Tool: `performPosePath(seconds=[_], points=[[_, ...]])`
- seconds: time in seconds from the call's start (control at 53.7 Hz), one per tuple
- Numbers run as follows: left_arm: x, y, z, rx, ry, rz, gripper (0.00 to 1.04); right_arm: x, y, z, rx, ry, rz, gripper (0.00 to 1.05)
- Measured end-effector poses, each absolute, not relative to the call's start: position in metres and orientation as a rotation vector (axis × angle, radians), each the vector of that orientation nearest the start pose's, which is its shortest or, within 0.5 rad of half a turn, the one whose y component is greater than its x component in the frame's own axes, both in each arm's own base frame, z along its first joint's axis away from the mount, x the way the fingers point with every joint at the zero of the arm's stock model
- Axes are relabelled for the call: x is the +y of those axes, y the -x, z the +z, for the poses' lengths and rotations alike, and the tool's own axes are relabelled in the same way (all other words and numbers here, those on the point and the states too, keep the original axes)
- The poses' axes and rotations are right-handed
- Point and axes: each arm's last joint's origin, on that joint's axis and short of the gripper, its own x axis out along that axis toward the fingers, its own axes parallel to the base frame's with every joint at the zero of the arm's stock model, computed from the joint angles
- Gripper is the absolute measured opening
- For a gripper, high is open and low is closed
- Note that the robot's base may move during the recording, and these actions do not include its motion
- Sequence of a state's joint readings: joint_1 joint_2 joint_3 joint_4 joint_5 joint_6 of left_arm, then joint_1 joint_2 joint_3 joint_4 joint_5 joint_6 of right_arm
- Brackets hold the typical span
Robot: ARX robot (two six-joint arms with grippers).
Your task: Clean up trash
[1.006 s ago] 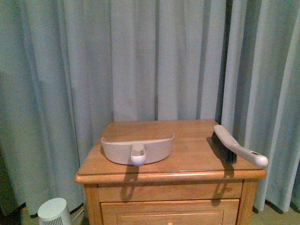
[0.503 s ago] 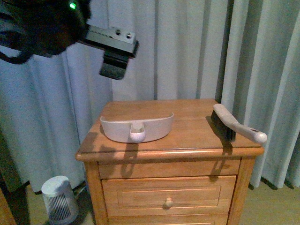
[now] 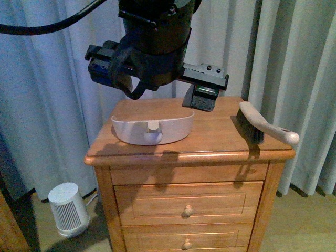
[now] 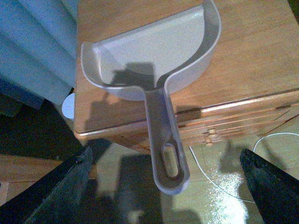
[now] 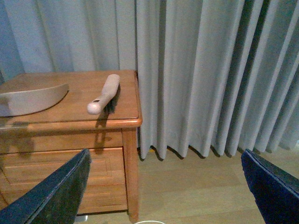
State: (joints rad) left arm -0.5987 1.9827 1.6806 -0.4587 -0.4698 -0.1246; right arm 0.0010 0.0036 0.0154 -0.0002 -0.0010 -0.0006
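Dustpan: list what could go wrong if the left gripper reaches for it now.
1. The dustpan has its handle overhanging the nightstand's front edge. A clumsy push from the open left gripper might slide or tip it off.
2. The brush lies at the right front corner, so a passing arm could knock it down.
3. No trash shows in any view, so sweeping may start blind.

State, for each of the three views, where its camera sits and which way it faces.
Front: on the body, facing the nightstand and curtain; the left arm fills the top.
Left wrist: above the dustpan, looking down; left gripper open.
Right wrist: out beside the nightstand, facing the brush and curtain; right gripper open.
Shared: all three show the dustpan.
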Motion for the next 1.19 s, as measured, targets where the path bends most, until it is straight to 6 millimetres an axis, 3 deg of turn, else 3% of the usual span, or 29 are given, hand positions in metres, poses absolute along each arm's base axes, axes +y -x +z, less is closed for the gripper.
performPosePath(seconds=[0.466, 1.192], points=[[-0.257, -0.399, 0.233, 0.730, -0.281, -0.118, 0.97, 0.000, -0.097, 0.168, -0.012, 0.001, 0.002, 0.97], [-0.245, -0.425, 0.195, 0.798, -0.267, -0.098, 0.97, 0.000, -0.097, 0.168, -0.012, 0.001, 0.002, 0.97]])
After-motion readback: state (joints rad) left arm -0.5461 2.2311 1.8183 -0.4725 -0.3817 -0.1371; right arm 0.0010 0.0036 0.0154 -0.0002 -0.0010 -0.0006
